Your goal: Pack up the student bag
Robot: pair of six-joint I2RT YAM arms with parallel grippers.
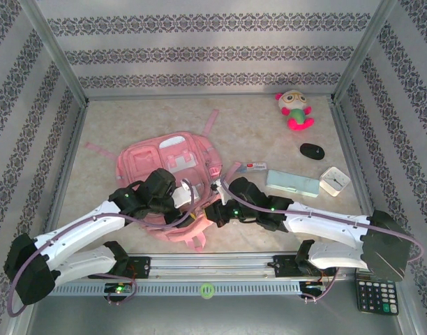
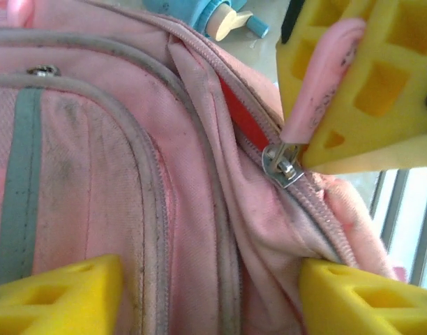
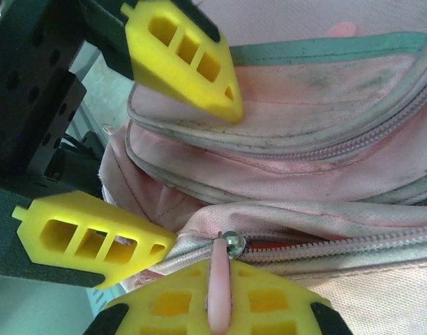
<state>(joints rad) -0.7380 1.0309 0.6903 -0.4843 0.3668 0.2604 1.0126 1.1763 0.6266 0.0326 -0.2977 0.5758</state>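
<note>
Subject: the student bag [image 1: 173, 166], a large pink fabric backpack with white trim, lies flat at centre-left of the table, just ahead of my two arms.
My right gripper [image 3: 217, 301]: clamped tight on the pink zip pull tab [image 2: 317, 78] of the main zip.
My left gripper [image 2: 213, 296]: jaws wide apart, holding nothing, straddling bag fabric just beside the metal slider [image 2: 283, 165].
Zip: a narrow gap shows red lining [image 2: 240, 117]; I cannot tell how far it runs.
Progress: early, in my judgement; no loose item is seen inside.
Left to do: open fully, load items, close.
Count, bags: one.
Count, loose on table: six, namely one plush toy [image 1: 294, 110], one blue-and-cream object, one black oval object [image 1: 312, 151], one white square clock [image 1: 335, 181], one pale teal flat case [image 1: 291, 183], one small red-and-white flat item [image 1: 254, 167].
Count, calculators: one black calculator [image 1: 376, 295], near right corner.
</note>
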